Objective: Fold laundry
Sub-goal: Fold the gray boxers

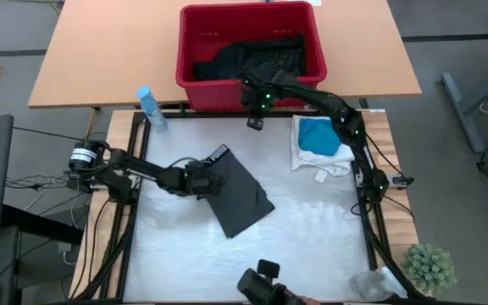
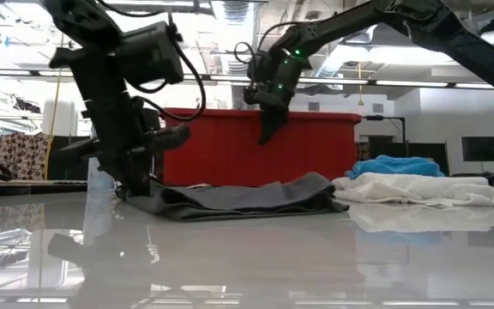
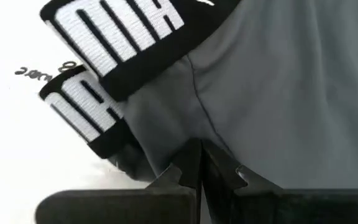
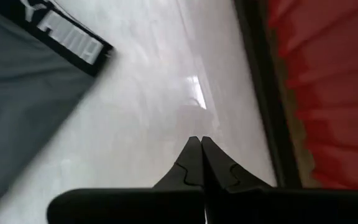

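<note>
Surface: a white glossy table top [image 1: 312,237] framed by dark rails, with a wooden table [image 1: 100,51] butting against its far side.
Room: in the low view, an open hall with ceiling lights and ducts shows beyond the table.
Red basket: the basket [image 1: 195,51] stands on the wooden table at the far centre; black garments [image 1: 257,58] lie heaped inside it.
Dark grey garment: the folded dark grey garment [image 1: 240,196] lies flat near the middle of the white surface, set at a slant; its black waistband with white lettering [image 3: 114,37] faces the far left.
Folded pile: a white lacy garment [image 1: 333,161] lies at the right far part of the surface, with a teal garment [image 1: 320,135] on top of it.
Left gripper: the left gripper [image 3: 199,163] is down at the left edge of the grey garment, fingers pressed together; the tips touch the cloth, but whether any fabric is pinched cannot be told.
Right gripper: the right gripper [image 4: 199,155] hangs above the far edge of the white surface, just in front of the basket, fingers together and holding nothing.
Bottle: a pale blue bottle [image 1: 149,108] stands at the far left corner.
Plant: a small green plant [image 1: 430,267] sits at the near right corner.
</note>
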Tool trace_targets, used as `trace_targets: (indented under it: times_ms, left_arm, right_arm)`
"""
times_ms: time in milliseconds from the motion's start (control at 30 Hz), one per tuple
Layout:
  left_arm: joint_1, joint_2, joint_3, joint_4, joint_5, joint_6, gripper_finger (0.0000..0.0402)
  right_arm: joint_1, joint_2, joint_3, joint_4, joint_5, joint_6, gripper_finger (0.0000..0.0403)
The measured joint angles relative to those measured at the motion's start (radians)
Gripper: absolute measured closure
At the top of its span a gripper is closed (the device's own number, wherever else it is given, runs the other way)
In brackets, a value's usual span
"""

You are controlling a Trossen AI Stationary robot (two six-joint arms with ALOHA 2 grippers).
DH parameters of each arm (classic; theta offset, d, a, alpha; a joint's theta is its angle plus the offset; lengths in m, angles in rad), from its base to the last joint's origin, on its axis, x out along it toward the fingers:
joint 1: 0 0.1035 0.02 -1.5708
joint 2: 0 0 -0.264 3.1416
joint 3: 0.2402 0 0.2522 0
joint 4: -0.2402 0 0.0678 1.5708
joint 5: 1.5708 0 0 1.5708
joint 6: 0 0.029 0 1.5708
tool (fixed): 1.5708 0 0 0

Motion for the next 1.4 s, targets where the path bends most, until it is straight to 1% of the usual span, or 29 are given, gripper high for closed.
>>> trace_targets:
  times_ms: [100,167,233,367,467,567,633,733,800,867,1000,1133,1200,1300,1400]
  left_arm:
    - [0.074,-0.001,0.0,0.031,0.078,0.103,0.0402]
    - [0.11,-0.001,0.0,0.048,0.116,0.17,0.0402]
    - [0.127,0.0,0.0,0.05,0.138,0.202,0.0402]
    - [0.129,0.0,0.0,0.05,0.149,0.215,0.0402]
    - [0.122,-0.003,0.0,0.049,0.15,0.255,0.0402]
    - [0.117,-0.007,0.005,0.03,0.157,0.292,0.0402]
    - [0.117,-0.007,0.031,-0.036,0.152,0.302,0.0402]
    - [0.117,-0.006,0.07,-0.144,0.106,0.297,0.0402]
    - [0.117,-0.005,0.097,-0.176,0.069,0.289,0.0402]
    - [0.117,-0.007,0.115,-0.189,0.047,0.296,0.0402]
    - [0.117,-0.006,0.114,-0.171,0.047,0.357,0.0402]
    - [0.112,-0.006,0.114,-0.173,0.008,0.378,0.0401]
    - [0.112,-0.006,0.114,-0.186,0.012,0.376,0.0401]
    - [0.111,-0.006,0.114,-0.195,0.027,0.371,0.0401]
    - [0.101,-0.006,0.114,-0.191,0.047,0.421,0.0402]
  right_arm:
    - [-0.02,0.0,0.0,-0.026,-0.006,0.002,0.0392]
    - [-0.03,0.0,0.0,-0.042,-0.039,0.023,0.0392]
    - [-0.036,0.0,0.0,-0.055,-0.093,0.042,0.0392]
    - [-0.028,0.0,0.0,-0.08,-0.156,0.044,0.0392]
    - [-0.006,0.0,0.0,-0.096,-0.198,0.03,0.0392]
    - [0.024,0.0,0.0,-0.101,-0.206,0.018,0.0392]
    - [0.041,0.0,0.0,-0.096,-0.206,0.01,0.0392]
    - [0.07,0.013,0.001,-0.043,-0.205,0.01,0.0392]
    - [0.087,0.03,-0.005,0.003,-0.203,0.005,0.0392]
    - [0.104,0.035,-0.026,0.094,-0.202,0.014,0.0392]
    - [0.132,0.036,-0.104,0.261,-0.202,0.025,0.0392]
    - [0.151,0.036,-0.174,0.385,-0.203,0.018,0.0392]
    - [0.159,0.034,-0.219,0.461,-0.207,0.017,0.0392]
    - [0.172,0.036,-0.271,0.528,-0.216,0.009,0.0392]
    - [0.196,0.036,-0.312,0.588,-0.24,0.0,0.0392]
